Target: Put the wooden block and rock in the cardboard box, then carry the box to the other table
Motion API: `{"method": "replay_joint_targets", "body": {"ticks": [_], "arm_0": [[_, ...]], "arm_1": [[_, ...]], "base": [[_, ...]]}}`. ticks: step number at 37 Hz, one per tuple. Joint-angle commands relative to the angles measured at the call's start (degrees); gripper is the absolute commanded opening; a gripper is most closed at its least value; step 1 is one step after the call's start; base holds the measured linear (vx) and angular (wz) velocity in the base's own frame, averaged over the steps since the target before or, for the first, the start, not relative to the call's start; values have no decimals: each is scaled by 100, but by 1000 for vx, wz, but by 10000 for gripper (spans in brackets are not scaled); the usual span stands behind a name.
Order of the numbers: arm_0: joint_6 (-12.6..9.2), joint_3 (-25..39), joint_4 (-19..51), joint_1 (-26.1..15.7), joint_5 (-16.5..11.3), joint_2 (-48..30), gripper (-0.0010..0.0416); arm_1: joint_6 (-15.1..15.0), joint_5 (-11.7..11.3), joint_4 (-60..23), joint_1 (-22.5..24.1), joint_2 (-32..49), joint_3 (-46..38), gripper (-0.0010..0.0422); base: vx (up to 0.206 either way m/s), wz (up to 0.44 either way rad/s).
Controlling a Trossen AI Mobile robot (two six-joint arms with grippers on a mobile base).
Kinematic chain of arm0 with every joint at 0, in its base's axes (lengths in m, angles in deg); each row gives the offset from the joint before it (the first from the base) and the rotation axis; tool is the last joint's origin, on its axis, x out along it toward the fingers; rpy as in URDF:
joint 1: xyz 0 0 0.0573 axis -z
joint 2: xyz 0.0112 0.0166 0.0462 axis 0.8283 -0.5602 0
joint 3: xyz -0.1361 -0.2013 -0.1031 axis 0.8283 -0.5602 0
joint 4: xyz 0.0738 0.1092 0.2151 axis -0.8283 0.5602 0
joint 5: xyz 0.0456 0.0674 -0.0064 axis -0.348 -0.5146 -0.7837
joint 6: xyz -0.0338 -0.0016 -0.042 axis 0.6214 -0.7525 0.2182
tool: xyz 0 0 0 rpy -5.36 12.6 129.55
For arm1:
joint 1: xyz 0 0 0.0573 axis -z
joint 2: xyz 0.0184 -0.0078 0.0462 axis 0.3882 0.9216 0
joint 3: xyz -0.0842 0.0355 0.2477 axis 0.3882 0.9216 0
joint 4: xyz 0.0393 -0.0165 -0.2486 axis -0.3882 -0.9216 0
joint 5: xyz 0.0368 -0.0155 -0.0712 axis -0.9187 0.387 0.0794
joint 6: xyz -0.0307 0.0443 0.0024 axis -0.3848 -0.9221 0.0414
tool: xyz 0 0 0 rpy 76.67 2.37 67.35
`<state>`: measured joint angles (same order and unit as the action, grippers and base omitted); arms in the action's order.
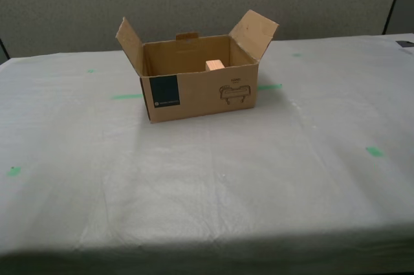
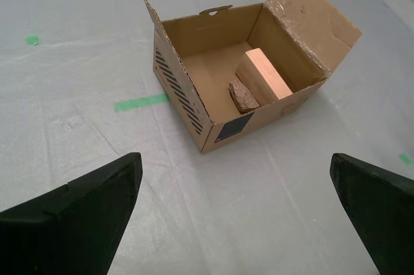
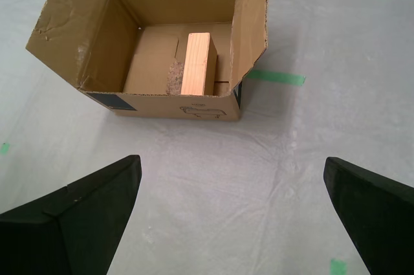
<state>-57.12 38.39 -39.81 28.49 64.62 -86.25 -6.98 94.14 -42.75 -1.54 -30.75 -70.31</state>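
Note:
The cardboard box (image 1: 194, 97) stands with its flaps up on the other table (image 1: 194, 184), whose top is a wrinkled pale sheet. Inside the box the wooden block (image 2: 264, 76) lies on the floor, and the rock (image 2: 244, 96) rests against it. In the exterior view only the block's top (image 1: 215, 65) shows over the rim. My first gripper (image 3: 233, 217) is open and hangs short of the box (image 3: 174, 103), with the block (image 3: 198, 63) and rock (image 3: 174, 77) ahead of it. My second gripper (image 2: 236, 217) is also open and is apart from the box (image 2: 184, 90). No arm shows in the exterior view.
Green tape marks (image 1: 126, 96) (image 1: 374, 151) dot the sheet. A small dark object (image 1: 404, 43) lies at the table's far edge on the exterior view's right. A grey wall rises behind the table.

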Motion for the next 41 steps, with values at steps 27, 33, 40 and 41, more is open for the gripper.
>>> {"method": "replay_joint_targets", "body": {"ticks": [27,33,40,41], "arm_0": [[-2,0,-4,2,22,2,394],[-2,0,-4,2,22,2,394],[-2,0,-4,0,22,2,394],[-2,0,-4,0,22,2,393]], "arm_1": [[-4,-7,7,2,-2,-2,398],[-4,-7,4,2,-2,-2,398],[-4,-7,7,2,-2,-2,398],[-4,-7,7,2,-2,-2,398]], "base": [[0,0],[0,0],[0,0],[0,0]]}}
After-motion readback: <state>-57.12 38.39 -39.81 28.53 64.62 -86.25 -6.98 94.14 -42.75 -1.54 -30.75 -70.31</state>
